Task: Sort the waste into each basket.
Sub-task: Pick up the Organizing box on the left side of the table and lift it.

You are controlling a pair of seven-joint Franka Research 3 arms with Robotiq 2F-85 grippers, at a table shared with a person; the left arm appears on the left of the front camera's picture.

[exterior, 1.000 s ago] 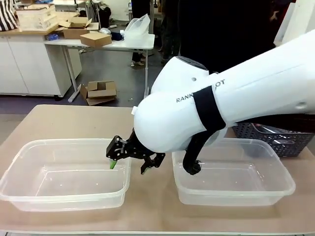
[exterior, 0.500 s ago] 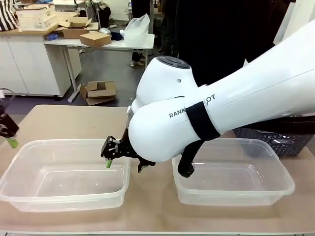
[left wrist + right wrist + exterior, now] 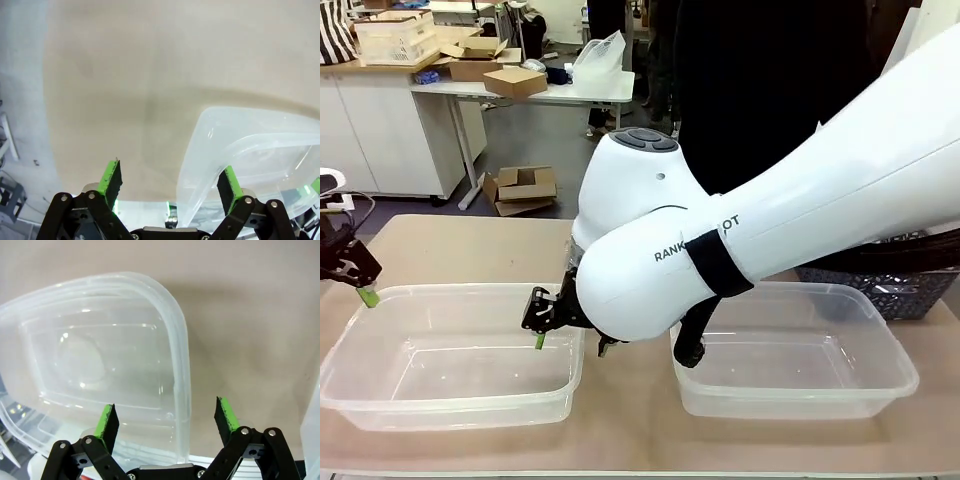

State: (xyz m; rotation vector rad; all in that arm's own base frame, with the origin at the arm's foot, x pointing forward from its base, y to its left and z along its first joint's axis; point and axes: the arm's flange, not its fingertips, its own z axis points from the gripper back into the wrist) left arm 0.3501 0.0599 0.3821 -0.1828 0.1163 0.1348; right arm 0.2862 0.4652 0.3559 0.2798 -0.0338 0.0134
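Note:
Two see-through baskets stand side by side on the table, the left basket [image 3: 450,405] and the right basket [image 3: 780,398], with nothing inside either. The waste is out of view. My right arm reaches across the middle. Its right gripper [image 3: 570,342] hangs open over the left basket's right-hand rim. In the right wrist view the right gripper [image 3: 167,412] straddles that basket's rounded corner rim [image 3: 181,355], holding nothing. My left gripper [image 3: 360,288] hovers open at the left basket's far left corner. From its own wrist camera the left gripper [image 3: 170,176] looks down on that corner [image 3: 207,150].
A dark grey lattice basket [image 3: 895,285] sits at the far right behind the right basket. A person in dark clothes stands at the far side. The tan tabletop [image 3: 470,250] is bare beyond the left basket.
My left gripper has come in from the left edge toward the left basket's corner. The right arm has swung leftward and its gripper has shifted a little left over the rim.

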